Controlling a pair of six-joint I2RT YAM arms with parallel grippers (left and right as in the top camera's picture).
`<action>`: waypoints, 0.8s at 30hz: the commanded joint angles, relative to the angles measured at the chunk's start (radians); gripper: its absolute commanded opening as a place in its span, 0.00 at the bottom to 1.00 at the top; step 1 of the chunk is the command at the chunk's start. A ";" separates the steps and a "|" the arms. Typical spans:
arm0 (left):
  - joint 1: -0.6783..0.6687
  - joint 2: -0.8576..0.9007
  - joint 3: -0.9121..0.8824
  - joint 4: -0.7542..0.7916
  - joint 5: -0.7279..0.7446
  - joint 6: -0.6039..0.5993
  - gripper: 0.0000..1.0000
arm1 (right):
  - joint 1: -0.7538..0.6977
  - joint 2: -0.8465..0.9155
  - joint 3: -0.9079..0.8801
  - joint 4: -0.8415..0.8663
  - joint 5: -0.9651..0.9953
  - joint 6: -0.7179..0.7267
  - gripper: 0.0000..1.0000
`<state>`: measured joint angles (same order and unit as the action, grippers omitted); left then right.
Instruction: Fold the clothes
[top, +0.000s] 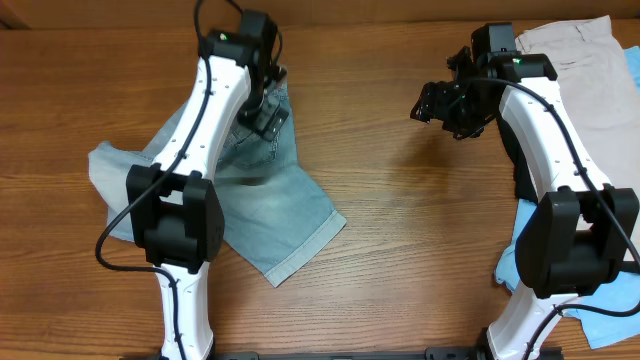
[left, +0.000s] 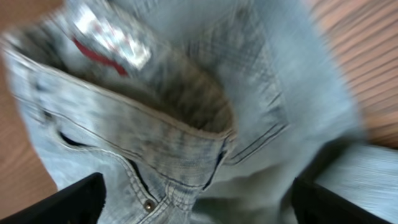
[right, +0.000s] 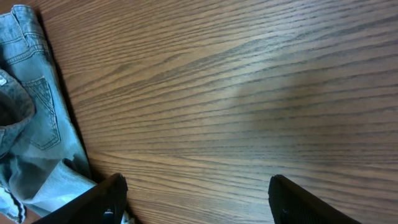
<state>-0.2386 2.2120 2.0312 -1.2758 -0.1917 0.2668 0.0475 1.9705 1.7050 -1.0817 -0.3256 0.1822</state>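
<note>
The faded light-blue denim shorts (top: 270, 205) lie crumpled on the left half of the table, one cuffed leg pointing to the front. My left gripper (top: 265, 112) hovers over their waistband at the far end, jaws open. In the blurred left wrist view the waistband opening with its label (left: 112, 37) fills the frame between the spread fingers (left: 199, 208). My right gripper (top: 432, 103) is open and empty above bare wood, right of the shorts. The right wrist view shows the shorts (right: 31, 124) at the left edge, beside the open fingers (right: 196, 199).
Beige shorts (top: 580, 60) lie at the far right corner. A black garment (top: 522, 180) and a sky-blue garment (top: 600, 320) lie under and beside the right arm. The wooden table (top: 420, 250) shows between the arms.
</note>
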 joint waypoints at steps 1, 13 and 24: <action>0.006 -0.007 -0.091 0.022 -0.086 0.024 0.94 | -0.003 -0.003 -0.003 0.003 0.003 -0.023 0.77; 0.018 -0.007 -0.214 0.215 -0.153 -0.072 0.65 | -0.003 -0.003 -0.003 0.003 0.003 -0.023 0.77; 0.028 -0.007 -0.205 0.184 -0.159 -0.073 0.04 | -0.003 -0.003 -0.003 0.003 0.002 -0.022 0.77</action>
<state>-0.2230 2.2120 1.8103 -1.0664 -0.3302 0.2054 0.0471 1.9705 1.7050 -1.0786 -0.3256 0.1669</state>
